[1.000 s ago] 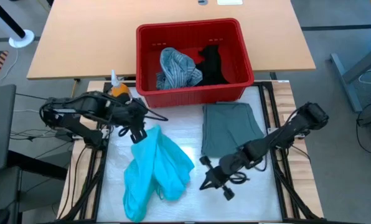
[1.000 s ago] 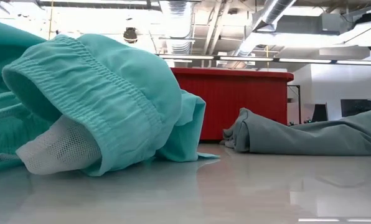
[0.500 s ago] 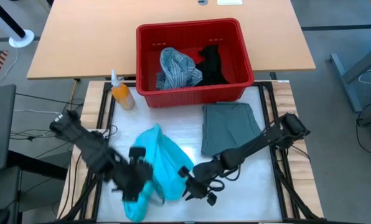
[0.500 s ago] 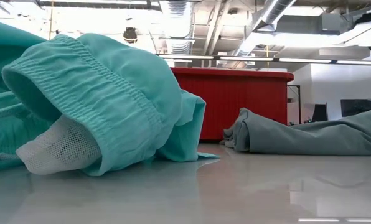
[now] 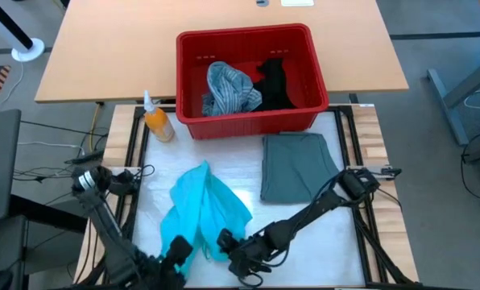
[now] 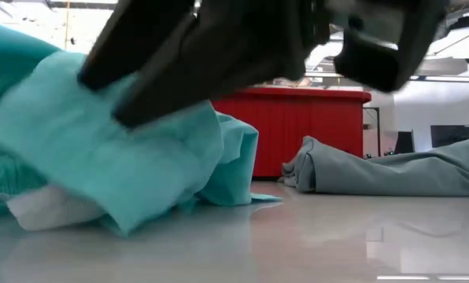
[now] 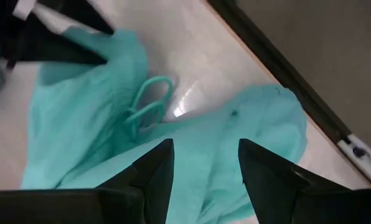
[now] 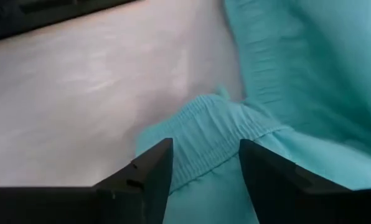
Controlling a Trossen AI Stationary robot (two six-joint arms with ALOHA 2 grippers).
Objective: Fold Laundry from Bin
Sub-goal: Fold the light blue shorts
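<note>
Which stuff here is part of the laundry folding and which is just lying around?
Job: turquoise garment, folded grey-green garment, striped shirt, black garment, red bin, left gripper, right gripper.
Lying about: orange bottle, tan table.

The bin (image 5: 246,76) stood at the far middle of the table (image 5: 304,258), holding the striped shirt (image 5: 226,87) on its left and the dark garment (image 5: 274,84) on its right. A bottle (image 5: 157,121) stood just left of the bin. One folded garment (image 5: 299,165) lay before the bin, to the right. A crumpled garment (image 5: 204,211) lay to the left of the folded one, nearer the front edge. Both the left gripper (image 5: 175,256) and the right gripper (image 5: 228,251) were at its near end.
</note>
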